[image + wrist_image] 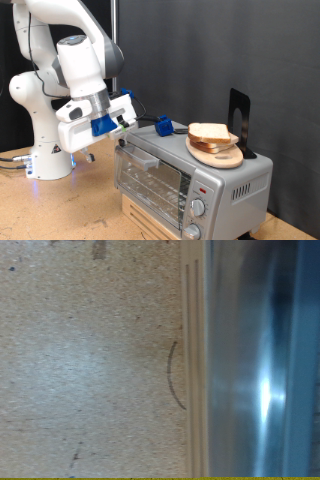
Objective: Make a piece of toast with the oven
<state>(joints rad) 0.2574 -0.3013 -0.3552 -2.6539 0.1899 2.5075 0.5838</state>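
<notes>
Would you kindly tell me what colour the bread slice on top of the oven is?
Pale white with a light-brown crust; the bread slice shows best in the exterior view.

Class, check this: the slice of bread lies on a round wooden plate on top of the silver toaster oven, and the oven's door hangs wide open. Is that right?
One detail is wrong. In the exterior view the oven has its glass door slightly open, not hanging wide open. The rest stands: the piece of toast lies on the round wooden plate on the oven's top.
</notes>
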